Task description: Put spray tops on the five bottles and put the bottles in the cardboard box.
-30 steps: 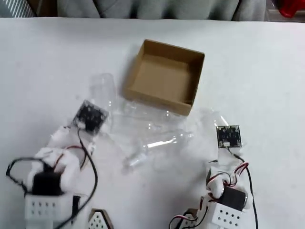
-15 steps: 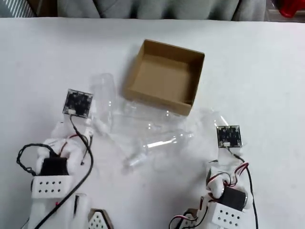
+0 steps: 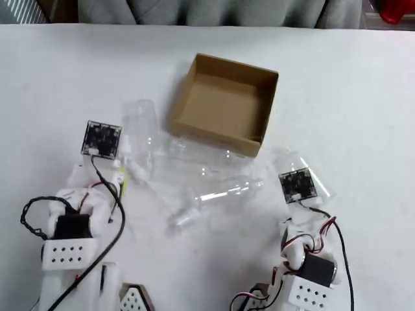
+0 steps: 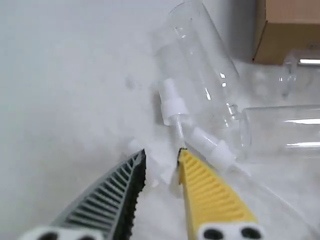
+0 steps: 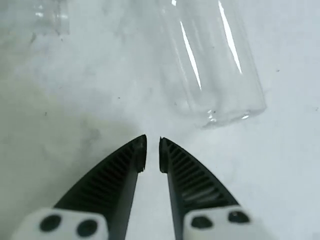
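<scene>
A white spray top [image 4: 172, 106] lies among clear bottles [image 4: 200, 65] beside the cardboard box [image 4: 287, 30]. It is just ahead of the left gripper [image 4: 161, 159], tube end toward its narrowly parted jaws. The right gripper [image 5: 152, 145], jaws a sliver apart and empty, sits farther off.

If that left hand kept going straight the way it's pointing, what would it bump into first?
Most likely the white spray top lying just ahead of the left hand; its thin tube nearly touches the hand. A clear bottle lies behind it, though depth is hard to judge.
</scene>
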Robot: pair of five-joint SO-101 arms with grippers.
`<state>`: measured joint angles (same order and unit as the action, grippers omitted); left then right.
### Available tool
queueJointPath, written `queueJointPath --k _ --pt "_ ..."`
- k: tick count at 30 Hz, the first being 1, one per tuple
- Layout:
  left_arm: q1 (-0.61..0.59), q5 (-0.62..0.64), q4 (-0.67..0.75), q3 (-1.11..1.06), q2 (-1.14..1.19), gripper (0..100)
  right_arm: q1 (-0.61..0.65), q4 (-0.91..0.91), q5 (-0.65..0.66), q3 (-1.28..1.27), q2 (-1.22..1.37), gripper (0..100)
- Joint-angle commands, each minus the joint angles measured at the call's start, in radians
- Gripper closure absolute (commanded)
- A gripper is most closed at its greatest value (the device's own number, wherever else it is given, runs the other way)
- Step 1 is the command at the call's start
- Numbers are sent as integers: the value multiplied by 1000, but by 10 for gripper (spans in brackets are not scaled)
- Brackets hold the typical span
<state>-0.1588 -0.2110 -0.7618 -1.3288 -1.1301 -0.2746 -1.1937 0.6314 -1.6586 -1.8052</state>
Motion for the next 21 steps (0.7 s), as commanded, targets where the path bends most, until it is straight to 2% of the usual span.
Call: queueJointPath --k 1,7,12,16,21 --pt "-7 12 94 -35 4 876 -10 56 18 64 2 974" --pt "-8 12 98 -38 4 876 -7 38 17 226 8 974" --pt "-8 12 98 -38 4 876 -2 35 -72 373 39 974" --pt "-8 12 98 -40 4 876 33 30 -103 511 206 974" --pt "-8 8 103 -40 4 876 108 30 -218 680 493 974"
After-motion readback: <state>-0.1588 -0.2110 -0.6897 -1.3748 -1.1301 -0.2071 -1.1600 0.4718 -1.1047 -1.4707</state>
